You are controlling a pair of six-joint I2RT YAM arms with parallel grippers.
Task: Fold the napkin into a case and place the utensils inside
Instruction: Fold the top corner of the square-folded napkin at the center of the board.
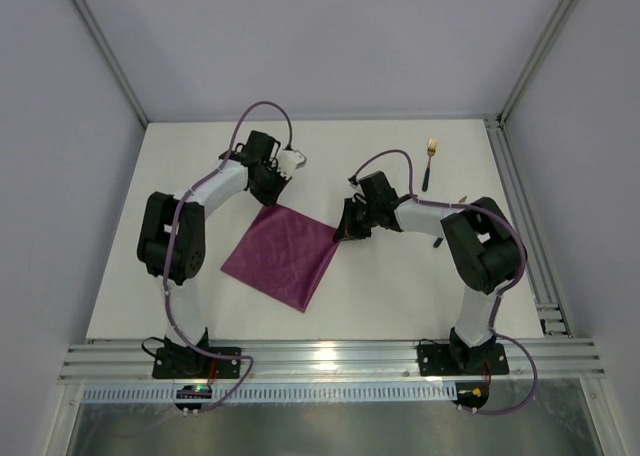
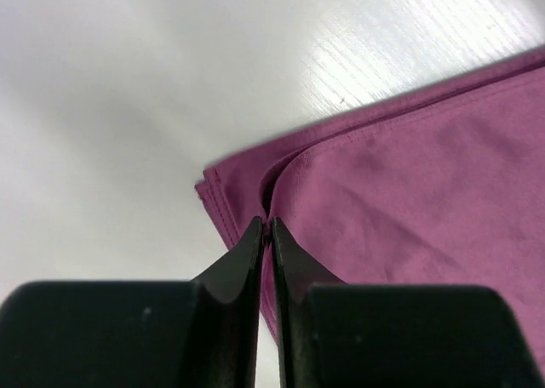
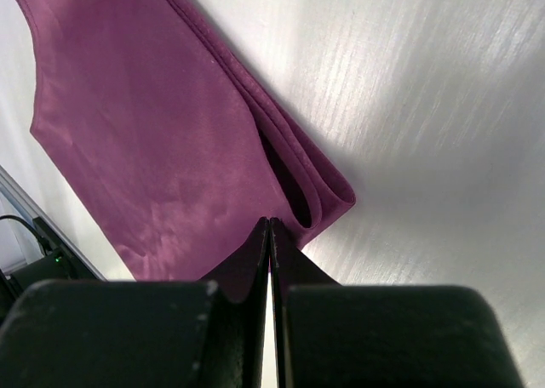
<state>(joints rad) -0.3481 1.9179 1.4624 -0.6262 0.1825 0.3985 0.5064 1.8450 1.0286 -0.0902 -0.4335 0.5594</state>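
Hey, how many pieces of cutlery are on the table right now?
1 in plain view: the fork lies at the far right of the table, beyond the right arm. A second piece may be hidden under that arm.

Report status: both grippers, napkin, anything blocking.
Left gripper and right gripper both pinched shut on napkin corners. Napkin folded, flat on table. Fork lies far right, not yet inside. No obstruction seen.

free table (image 1: 400,296) right of napkin (image 1: 280,254), fork (image 1: 429,166) (far)
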